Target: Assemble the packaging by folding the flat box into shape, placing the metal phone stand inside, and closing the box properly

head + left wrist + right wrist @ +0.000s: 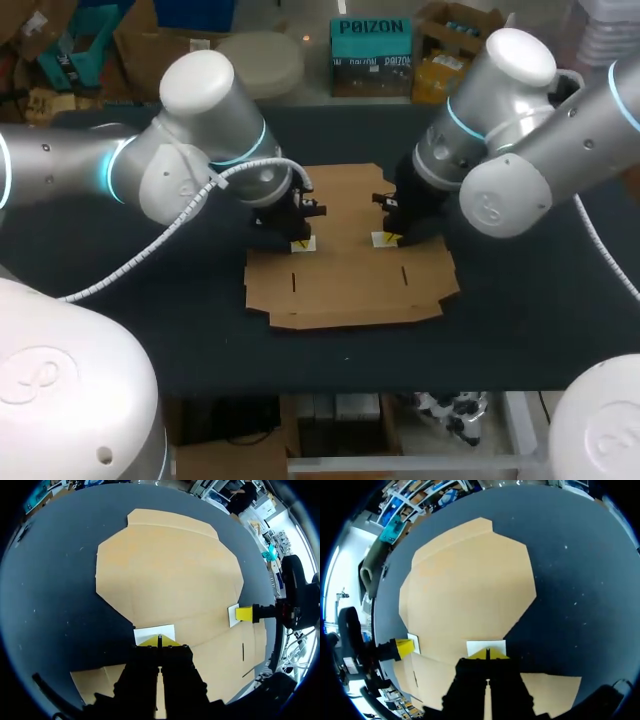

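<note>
The flat brown cardboard box [345, 255] lies unfolded in the middle of the dark table. My left gripper [300, 241] is shut, and its yellow tips rest on the left part of the sheet over a small white patch [154, 632]. My right gripper [388, 237] is also shut and touches down on the right part over another white patch [486, 646]. In the left wrist view my left gripper [160, 641] has its tips together, and the right gripper's yellow tip [244, 613] shows beside it. My right gripper [487, 654] looks the same, with the left gripper's tip [404, 647] off to its side.
Two short slots [295, 281] are cut in the cardboard's near panel. Bare dark tabletop [520, 320] surrounds the sheet on all sides. Both arms lean in over the far half of the sheet.
</note>
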You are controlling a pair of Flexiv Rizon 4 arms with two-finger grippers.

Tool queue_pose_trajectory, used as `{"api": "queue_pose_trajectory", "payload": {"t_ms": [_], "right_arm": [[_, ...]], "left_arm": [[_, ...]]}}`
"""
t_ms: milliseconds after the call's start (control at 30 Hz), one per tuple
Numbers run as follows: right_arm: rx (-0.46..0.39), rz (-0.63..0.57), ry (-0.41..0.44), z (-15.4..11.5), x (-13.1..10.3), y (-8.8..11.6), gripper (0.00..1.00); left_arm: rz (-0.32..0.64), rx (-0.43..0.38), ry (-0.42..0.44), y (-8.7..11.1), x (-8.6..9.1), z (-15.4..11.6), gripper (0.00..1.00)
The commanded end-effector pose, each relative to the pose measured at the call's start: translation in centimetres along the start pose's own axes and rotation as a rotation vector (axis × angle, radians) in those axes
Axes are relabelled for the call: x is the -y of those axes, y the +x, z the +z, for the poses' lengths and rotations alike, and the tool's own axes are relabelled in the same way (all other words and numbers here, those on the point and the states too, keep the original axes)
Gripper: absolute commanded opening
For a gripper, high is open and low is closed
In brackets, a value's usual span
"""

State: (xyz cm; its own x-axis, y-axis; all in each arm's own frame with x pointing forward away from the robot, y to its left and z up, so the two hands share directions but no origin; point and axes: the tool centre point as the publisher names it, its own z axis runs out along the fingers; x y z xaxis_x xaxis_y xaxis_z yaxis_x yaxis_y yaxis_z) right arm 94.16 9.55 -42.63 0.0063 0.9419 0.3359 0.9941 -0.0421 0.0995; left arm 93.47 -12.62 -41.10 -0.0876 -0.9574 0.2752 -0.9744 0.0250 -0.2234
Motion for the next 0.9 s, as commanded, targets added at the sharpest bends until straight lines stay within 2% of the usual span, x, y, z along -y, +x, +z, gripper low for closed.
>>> {"api": "queue_pose_trajectory", "payload": {"t_ms": [33,233,300,367,700,900], "right_arm": [[-0.003,0.005,-0.005,0.4,0.3,-0.4,0.0],[-0.054,0.017,-0.035,-1.9,0.0,-0.9,0.0],[-0.097,0.013,-0.034,-2.7,-0.2,-1.3,0.0],[-0.102,0.029,-0.042,-3.3,-0.3,-1.9,0.0],[-0.185,0.051,-0.016,-4.3,-0.3,-4.1,0.0],[-0.206,0.05,-0.009,-5.6,-0.3,-4.9,0.0]], "left_arm": [[-0.003,0.064,0.008,0.1,-0.3,0.0,0.0],[-0.008,0.055,0.021,0.1,0.1,-2.1,0.0],[-0.011,0.045,0.019,-0.2,0.4,-2.8,0.0],[-0.025,0.037,0.024,-0.6,0.6,-3.4,0.0],[-0.06,0.017,0.019,-2.0,0.5,-5.3,0.0],[-0.075,0.011,0.012,-2.6,0.1,-6.8,0.0]]}}
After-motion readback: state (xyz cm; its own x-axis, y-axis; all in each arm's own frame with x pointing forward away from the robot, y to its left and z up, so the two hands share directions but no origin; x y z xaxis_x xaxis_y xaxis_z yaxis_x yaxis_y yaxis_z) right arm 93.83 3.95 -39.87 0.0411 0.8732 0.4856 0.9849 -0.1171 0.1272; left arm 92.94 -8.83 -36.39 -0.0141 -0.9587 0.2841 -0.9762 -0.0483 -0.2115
